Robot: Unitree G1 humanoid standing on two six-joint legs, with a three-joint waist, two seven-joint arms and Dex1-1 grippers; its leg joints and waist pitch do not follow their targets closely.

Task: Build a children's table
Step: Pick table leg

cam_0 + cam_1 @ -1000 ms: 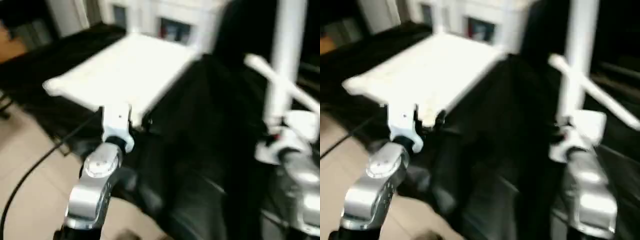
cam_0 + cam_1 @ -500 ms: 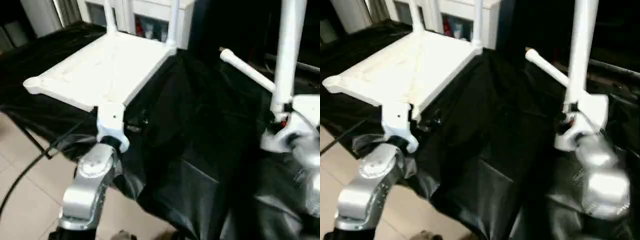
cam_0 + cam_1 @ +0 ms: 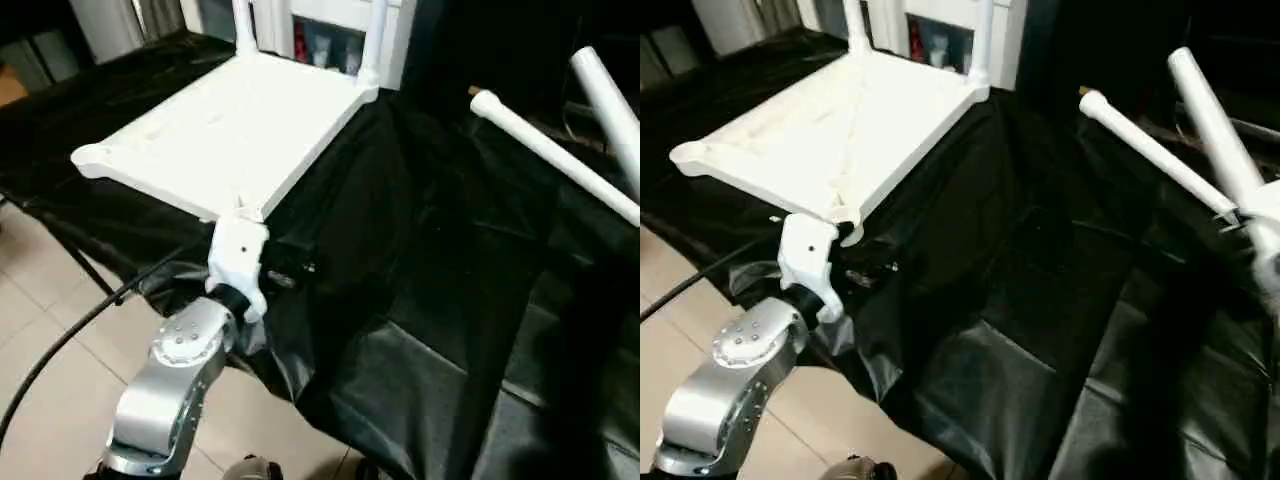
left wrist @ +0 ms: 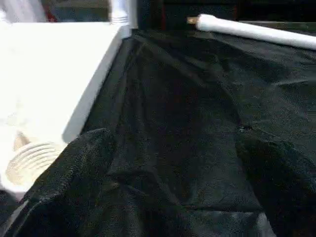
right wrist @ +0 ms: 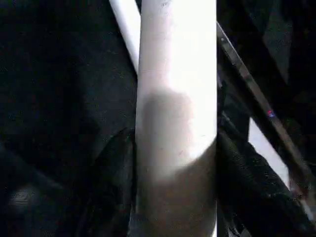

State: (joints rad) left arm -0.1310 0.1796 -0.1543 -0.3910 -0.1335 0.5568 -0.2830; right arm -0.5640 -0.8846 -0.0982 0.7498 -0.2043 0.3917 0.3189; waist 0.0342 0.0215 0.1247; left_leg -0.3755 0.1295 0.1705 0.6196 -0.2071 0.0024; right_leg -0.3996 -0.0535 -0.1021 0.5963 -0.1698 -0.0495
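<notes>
1. Left eye view: white plastic rectangular tabletop (image 3: pixel 225 130) lies underside up on the black-draped work surface (image 3: pixel 420 300), two white tubular legs (image 3: pixel 243 25) upright in its far corner sockets.
2. Near corners: both sockets empty; two legs left to fit.
3. Loose white leg (image 3: pixel 550 155): flat on the drape, well apart from the tabletop.
4. Right gripper (image 5: pixel 175 197): clamped on the fourth white leg (image 3: pixel 1212 125).
5. Left gripper (image 4: pixel 173 163): jaws wide apart, empty, beside the threaded near-corner socket (image 4: pixel 30 159).
</notes>
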